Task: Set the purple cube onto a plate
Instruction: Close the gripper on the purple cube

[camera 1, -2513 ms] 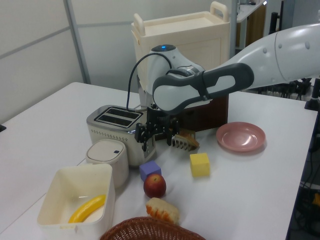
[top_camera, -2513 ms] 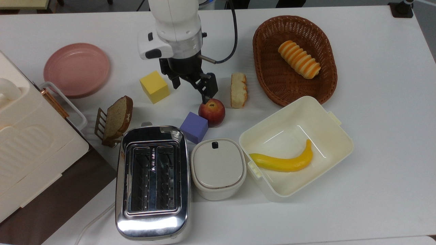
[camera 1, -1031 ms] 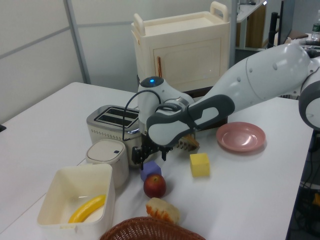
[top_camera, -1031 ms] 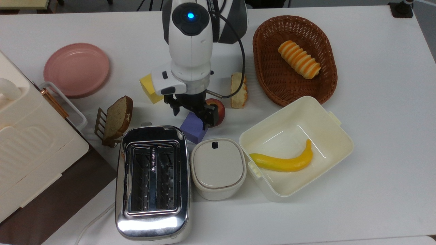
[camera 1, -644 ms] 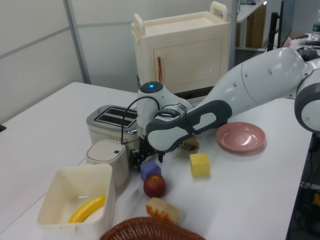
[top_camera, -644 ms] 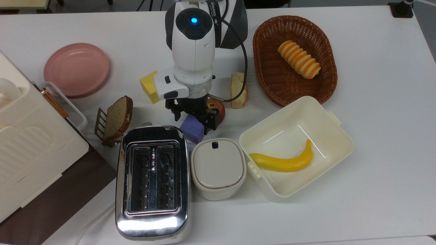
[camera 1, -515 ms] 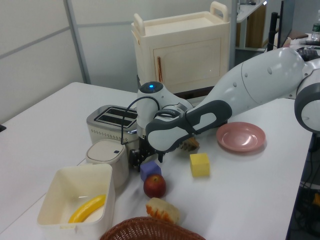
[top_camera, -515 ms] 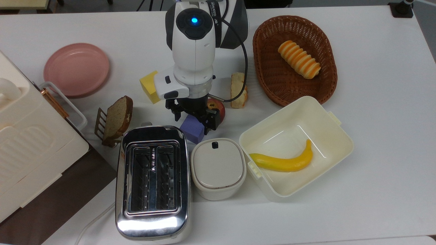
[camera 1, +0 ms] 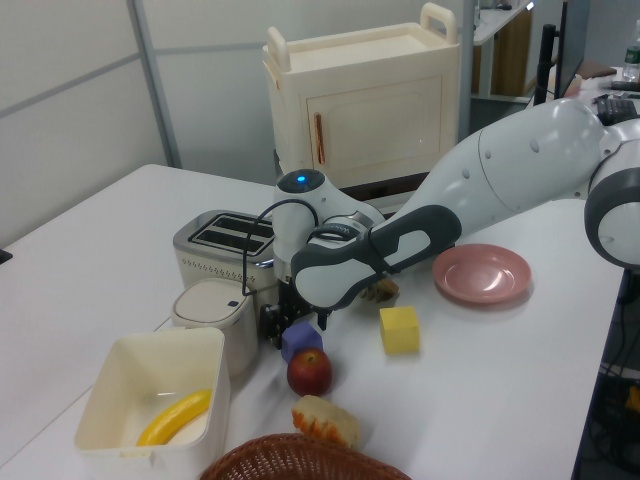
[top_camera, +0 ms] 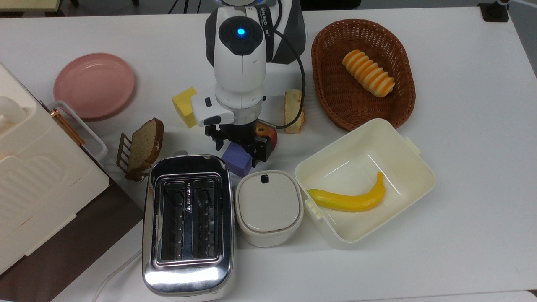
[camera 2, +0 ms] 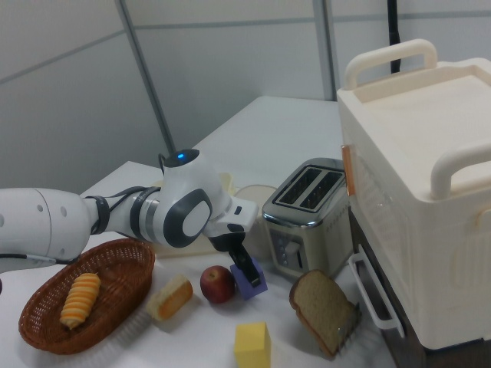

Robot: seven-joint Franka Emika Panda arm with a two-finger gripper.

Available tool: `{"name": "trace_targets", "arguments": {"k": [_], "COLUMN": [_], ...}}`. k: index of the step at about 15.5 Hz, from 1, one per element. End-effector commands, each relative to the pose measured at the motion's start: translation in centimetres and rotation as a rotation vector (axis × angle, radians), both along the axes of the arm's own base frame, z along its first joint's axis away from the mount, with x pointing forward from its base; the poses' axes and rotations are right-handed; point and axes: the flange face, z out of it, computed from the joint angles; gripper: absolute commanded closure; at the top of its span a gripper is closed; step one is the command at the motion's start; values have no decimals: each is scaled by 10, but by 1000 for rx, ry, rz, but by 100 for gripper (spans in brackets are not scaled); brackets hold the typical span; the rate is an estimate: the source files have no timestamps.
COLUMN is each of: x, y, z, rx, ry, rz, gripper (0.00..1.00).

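The gripper (top_camera: 238,152) hangs low over the purple cube (top_camera: 238,161), its two black fingers spread open and standing on either side of the block without pressing it. In the top view one finger (top_camera: 260,153) stands at the cube's right edge and the other at its upper left. The cube rests on the white table (top_camera: 461,126), just in front of the toaster (top_camera: 188,224) and touching or nearly touching the red apple (top_camera: 268,135) to the top view's right. A lidded white pot (top_camera: 268,207) sits just below the cube in the top view.

The pink plate (top_camera: 94,85) lies well apart, toward the top view's left, with nothing on it. Between the plate and the gripper sits the yellow cube (top_camera: 183,107), partly covered by the arm. A slice of bread (top_camera: 144,144) leans in a small rack beside the toaster.

In the left view the gripper (camera 1: 293,327) reaches down beside the toaster, with the cube (camera 1: 301,340) under it and the apple (camera 1: 309,371) just in front. In the right view the cube (camera 2: 251,283) shows between the apple (camera 2: 218,283) and the toaster (camera 2: 305,218).
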Motion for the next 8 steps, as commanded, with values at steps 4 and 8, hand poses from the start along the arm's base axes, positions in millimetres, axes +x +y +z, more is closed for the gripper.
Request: {"name": "trace_targets", "arguments": {"k": [4, 8], "x": [-1, 0], "y": [8, 7], "z": [-6, -4], "rx": [-30, -30], "ry": [-2, -3], "rz": [19, 21], "gripper": [65, 82]}}
